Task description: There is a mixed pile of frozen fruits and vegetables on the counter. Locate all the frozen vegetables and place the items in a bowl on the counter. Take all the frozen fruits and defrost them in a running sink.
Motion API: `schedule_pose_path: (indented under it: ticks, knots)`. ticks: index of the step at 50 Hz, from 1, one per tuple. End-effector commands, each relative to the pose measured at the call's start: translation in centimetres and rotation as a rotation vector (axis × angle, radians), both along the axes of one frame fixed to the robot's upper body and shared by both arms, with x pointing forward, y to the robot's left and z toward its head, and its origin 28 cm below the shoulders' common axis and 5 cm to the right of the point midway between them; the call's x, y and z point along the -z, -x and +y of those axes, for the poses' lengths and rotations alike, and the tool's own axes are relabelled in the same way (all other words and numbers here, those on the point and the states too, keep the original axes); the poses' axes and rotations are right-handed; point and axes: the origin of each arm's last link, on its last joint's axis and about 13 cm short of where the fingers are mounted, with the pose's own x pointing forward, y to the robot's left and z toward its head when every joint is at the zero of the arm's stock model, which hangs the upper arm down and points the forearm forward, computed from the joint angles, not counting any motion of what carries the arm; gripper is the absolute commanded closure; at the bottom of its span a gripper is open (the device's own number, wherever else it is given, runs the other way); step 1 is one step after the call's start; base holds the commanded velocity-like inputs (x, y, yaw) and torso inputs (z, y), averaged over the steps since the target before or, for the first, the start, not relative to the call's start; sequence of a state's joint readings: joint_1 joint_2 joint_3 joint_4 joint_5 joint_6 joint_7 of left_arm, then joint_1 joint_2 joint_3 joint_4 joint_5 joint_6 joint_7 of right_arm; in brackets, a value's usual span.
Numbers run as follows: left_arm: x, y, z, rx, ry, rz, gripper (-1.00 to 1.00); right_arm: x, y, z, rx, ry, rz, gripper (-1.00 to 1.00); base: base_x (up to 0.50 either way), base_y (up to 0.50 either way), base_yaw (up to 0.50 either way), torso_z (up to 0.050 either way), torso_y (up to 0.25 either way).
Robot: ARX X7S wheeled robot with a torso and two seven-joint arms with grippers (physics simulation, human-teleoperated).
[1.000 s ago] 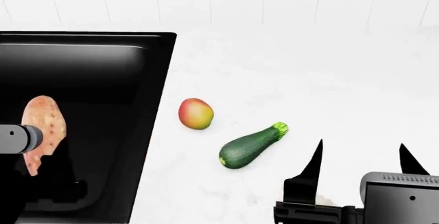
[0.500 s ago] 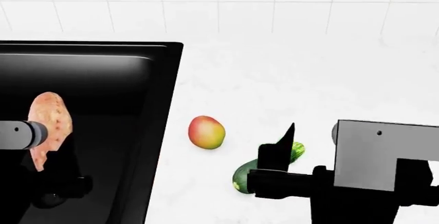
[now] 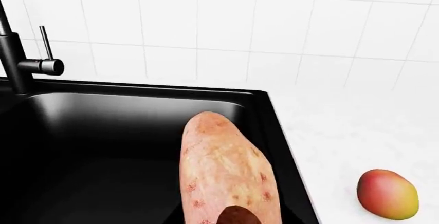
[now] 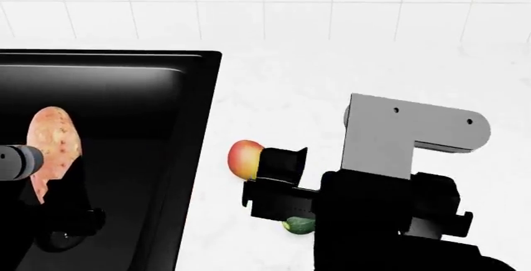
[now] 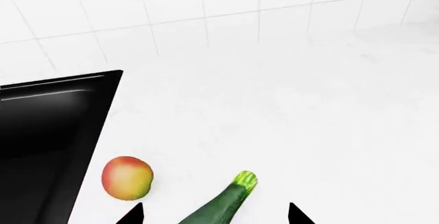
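A: Starting with the left wrist view: the sweet potato [image 3: 225, 172] fills the foreground, held up over the black sink [image 3: 103, 131]; faucet [image 3: 17, 54] at the basin's far side. Fingers not visible here, so the grip is inferred, not seen. Red-yellow fruit [image 3: 388, 194] lies on the counter [image 3: 357, 131], apart from the sink edge.

B: Head view?

A: Left gripper [image 4: 21, 162] is clamped on the sweet potato, which hangs above the basin. Right gripper [image 4: 278, 178] sits well above the counter, just beside the red-yellow fruit; its bulk hides most of the zucchini [image 4: 297, 225], only one end showing. Jaw spacing unreadable from this angle.

B: Right wrist view?

A: Two dark fingertips [image 5: 131, 215] stand wide apart, spread either side of the zucchini's stem half. Nothing between them is pinched; the zucchini lies on the counter.

B: Progress?

A: No bowl in any view. No water seen running. Judgement: nothing is placed; the sweet potato needs the bowl, not the sink, and both visible counter items remain.
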State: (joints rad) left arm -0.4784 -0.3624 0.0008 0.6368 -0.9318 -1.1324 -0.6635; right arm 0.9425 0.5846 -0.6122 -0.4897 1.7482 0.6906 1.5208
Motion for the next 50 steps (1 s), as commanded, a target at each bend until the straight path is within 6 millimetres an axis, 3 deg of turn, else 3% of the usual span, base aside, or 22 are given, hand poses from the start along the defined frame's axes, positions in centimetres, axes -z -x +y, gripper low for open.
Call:
schedule_pose_path:
  ticks: [1,10,31,50]
  knots:
    - [-1.0,-0.4,-0.2,0.007,-0.004,-0.024,1.00,1.6,-0.2,0.5,0.117,0.043,0.105,-1.00,0.00,0.00,0.00,0.000,0.000]
    - [-0.8,-0.5,-0.8,0.039,0.001,-0.020,1.00,2.1,-1.0,1.6,0.080,0.023,0.147,-1.00,0.00,0.00,0.00,0.000,0.001]
    - [-0.7,-0.4,-0.8,0.047,0.001,-0.018,1.00,3.9,-4.8,2.1,0.103,-0.107,0.224,-1.00,0.00,0.00,0.00,0.000,0.000]
    - [-0.6,-0.5,-0.8,0.046,0.004,-0.017,1.00,5.2,-6.4,3.0,0.068,-0.186,0.300,-1.00,0.00,0.00,0.00,0.000,0.001]
